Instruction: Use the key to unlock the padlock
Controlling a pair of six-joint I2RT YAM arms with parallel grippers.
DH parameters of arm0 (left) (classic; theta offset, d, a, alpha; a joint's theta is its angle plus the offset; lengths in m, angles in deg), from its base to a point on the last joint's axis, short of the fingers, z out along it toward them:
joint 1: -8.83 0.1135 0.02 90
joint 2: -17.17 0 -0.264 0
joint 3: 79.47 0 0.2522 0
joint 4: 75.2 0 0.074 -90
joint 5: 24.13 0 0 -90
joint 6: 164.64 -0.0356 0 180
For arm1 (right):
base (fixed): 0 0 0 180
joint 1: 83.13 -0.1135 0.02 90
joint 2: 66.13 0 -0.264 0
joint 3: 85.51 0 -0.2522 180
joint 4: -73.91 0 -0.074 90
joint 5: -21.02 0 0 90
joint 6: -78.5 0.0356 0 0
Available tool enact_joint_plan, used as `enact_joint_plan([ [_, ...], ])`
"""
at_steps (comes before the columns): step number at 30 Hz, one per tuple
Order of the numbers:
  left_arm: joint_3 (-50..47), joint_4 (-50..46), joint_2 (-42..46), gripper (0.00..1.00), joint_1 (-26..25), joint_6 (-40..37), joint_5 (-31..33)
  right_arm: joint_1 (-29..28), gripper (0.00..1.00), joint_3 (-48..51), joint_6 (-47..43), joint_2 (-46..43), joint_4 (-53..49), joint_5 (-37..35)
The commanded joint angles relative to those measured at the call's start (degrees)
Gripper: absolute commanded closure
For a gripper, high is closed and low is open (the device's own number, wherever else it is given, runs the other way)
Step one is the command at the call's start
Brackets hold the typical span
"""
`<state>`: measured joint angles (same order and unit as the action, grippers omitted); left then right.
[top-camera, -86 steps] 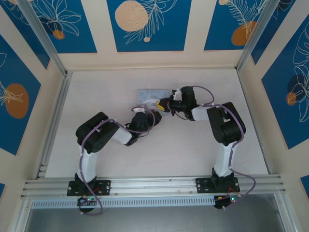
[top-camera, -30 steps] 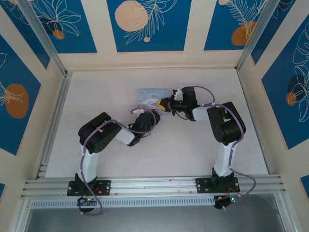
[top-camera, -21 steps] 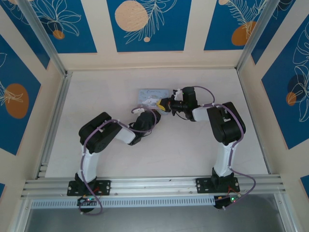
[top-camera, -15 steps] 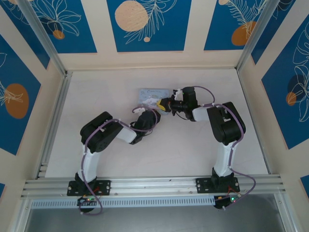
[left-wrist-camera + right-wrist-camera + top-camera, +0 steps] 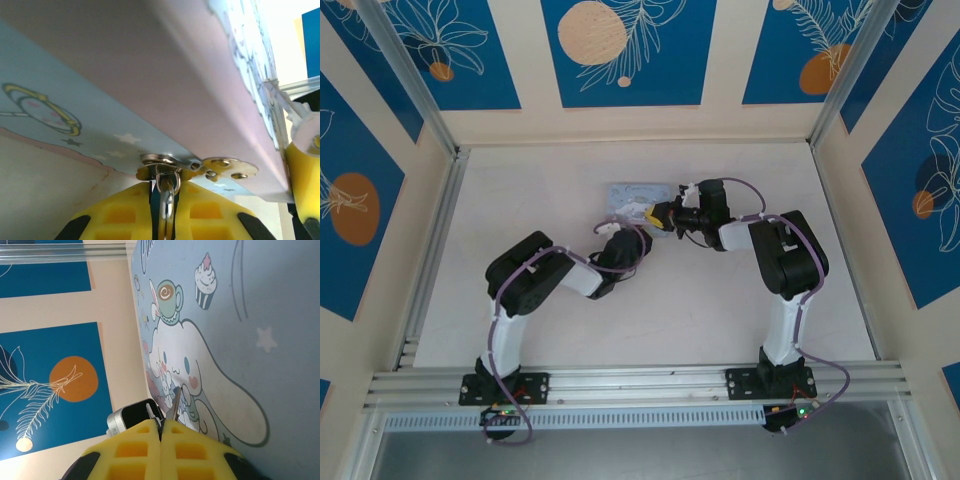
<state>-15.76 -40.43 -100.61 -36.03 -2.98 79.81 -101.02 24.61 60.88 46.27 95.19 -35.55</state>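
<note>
- Top view: the tin (image 5: 632, 194) lies on the table (image 5: 530, 200), toward 12 o'clock from centre. The left gripper (image 5: 634, 235) meets its near edge from 7 o'clock and the right gripper (image 5: 653, 214) from 3 o'clock, with their tips close together. Versus 2.9 s ago, the left elbow has shifted slightly toward 3 o'clock. The right arm and the tin are unchanged.
- Left wrist: the yellow jaws are nearly together, pinching the padlock (image 5: 166, 201). Its shackle hangs through the hasp (image 5: 161, 161) on the tin's side, at 12 o'clock from the jaws.
- Right wrist: the jaws are pressed together on the key (image 5: 176, 401), whose blade points to 12 o'clock across the cartoon lid. I cannot tell whether it touches the lid.
</note>
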Motion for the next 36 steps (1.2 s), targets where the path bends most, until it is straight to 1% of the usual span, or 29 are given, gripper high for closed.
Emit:
enact_joint_plan([
  [1, -2.53, -6.08, 2.45, 1.0, 0.74, 1.29, -4.45, 1.13, 1.0, 0.33, 0.12, -1.07, -5.11, 0.48],
  [6, -4.55, -8.69, 5.69, 1.0, 3.63, 1.69, -13.81, 2.31, 1.0, 0.28, -1.8, -7.31, -8.44, 1.26],
  [10, -5.82, -9.23, 7.39, 1.0, 5.78, 1.77, -20.32, 2.42, 1.0, 2.9, -3.7, -13.05, -10.87, 1.45],
  [15, -5.88, -11.22, 9.63, 1.0, 8.01, -0.77, -28.46, 2.42, 1.0, 9.94, -5.19, -20.74, -12.24, 0.97],
  [18, -5.75, -12.72, 11.0, 1.0, 9.19, -1.5, -32.03, 2.49, 1.0, 14.33, -6.37, -25.02, -13.29, 1.24],
  [23, -5.22, -12.31, 11.78, 1.0, 11.05, -0.48, -37.4, 2.17, 1.0, 21.65, -6.52, -30.69, -13.03, 1.5],
  [26, -4.48, -11.29, 11.74, 1.0, 12.22, 0.55, -41.17, 1.36, 1.0, 25.03, -6.03, -32.55, -11.87, 1.8],
  [29, -3.62, -12.93, 12.5, 1.0, 12.85, 0.46, -43.22, 0.76, 1.0, 27.46, -5.78, -33.22, -10.86, 1.38],
  [36, -2.37, -19.4, 16.77, 1.0, 12.79, -0.55, -43.77, -0.12, 1.0, 29.98, -1.67, -31.03, -4.82, 0.5],
])
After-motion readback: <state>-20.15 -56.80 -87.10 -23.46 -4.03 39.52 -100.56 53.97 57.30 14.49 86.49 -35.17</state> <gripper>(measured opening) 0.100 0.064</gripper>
